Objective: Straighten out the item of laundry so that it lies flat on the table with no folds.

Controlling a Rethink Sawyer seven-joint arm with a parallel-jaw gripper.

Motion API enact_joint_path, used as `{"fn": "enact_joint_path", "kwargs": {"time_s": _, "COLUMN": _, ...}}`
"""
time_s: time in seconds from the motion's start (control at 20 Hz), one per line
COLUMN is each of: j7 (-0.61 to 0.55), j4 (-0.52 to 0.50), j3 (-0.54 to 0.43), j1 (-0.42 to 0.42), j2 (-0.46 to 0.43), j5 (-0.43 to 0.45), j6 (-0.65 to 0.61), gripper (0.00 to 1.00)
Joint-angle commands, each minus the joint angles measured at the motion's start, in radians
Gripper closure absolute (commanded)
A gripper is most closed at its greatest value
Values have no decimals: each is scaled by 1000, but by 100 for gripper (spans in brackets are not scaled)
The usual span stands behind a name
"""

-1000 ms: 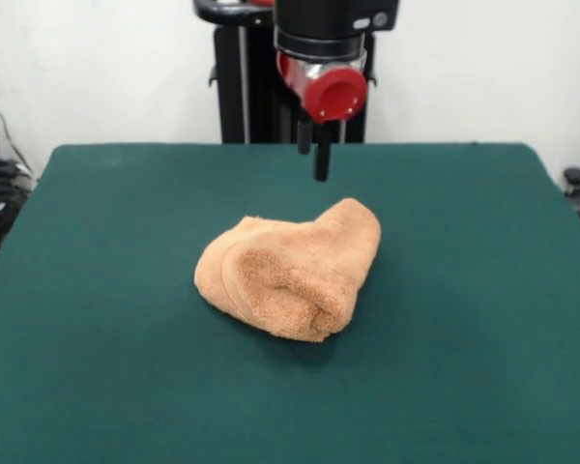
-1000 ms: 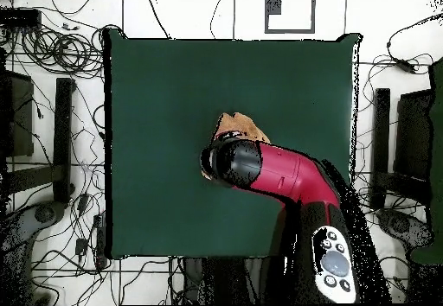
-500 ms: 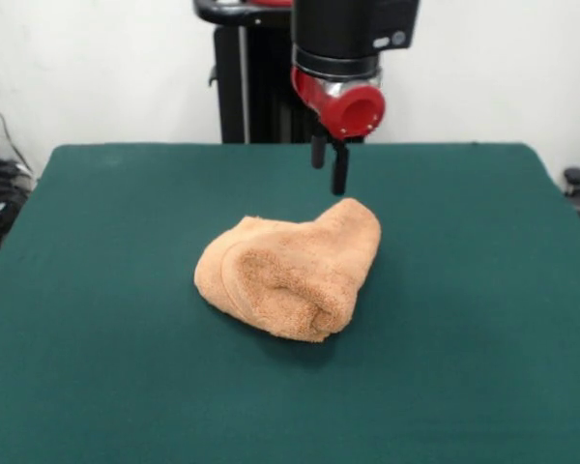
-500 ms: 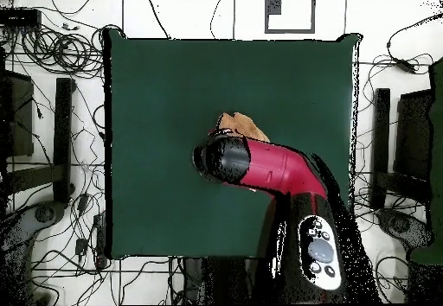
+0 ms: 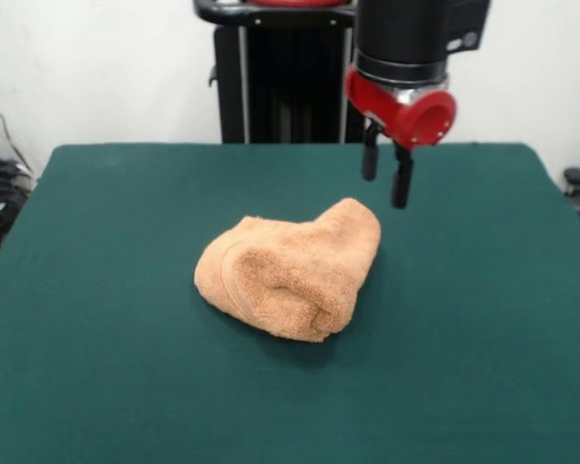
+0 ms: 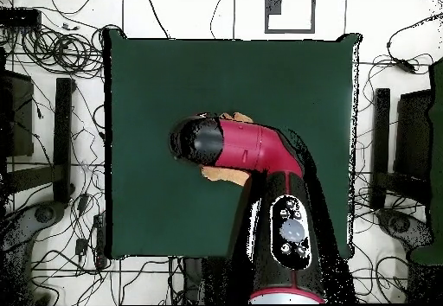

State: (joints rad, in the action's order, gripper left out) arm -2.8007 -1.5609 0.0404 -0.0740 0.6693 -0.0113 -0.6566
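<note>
The fingers (image 5: 386, 179) hang apart and empty, two dark prongs pointing straight down above the bench (image 5: 97, 387), off the towel's right-hand upper corner in the front view and clear of the cloth. This placement suggests an approach to a graspable edge, not a grip on the bulk.

Reading the front view from left to right: bare green felt, then the towel (image 5: 288, 268) near the bench centre, then more bare felt under the fingers. The towel is bunched into a rounded heap, with a thick roll along its near edge and a raised lobe at the far right. No part lies flat, so the straightening step is not yet begun.

In the overhead view the red arm (image 6: 251, 147) covers most of the towel (image 6: 227, 175); only small peach slivers show at either side of it. The woven border bands and the true corners cannot be made out in either view, since the folds hide them
</note>
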Motion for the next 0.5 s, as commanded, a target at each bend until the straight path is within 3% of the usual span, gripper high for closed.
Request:
{"fn": "enact_joint_path", "kwargs": {"time_s": 0.05, "j7": -55, "j4": -23, "j3": -93, "j1": 27, "j2": 7, "j5": -57, "j6": 3, "gripper": 0}}
{"fn": "enact_joint_path", "kwargs": {"time_s": 0.5, "j7": 52, "j4": -21, "j3": -115, "j1": -27, "j2": -6, "j5": -27, "j6": 5, "gripper": 0}}
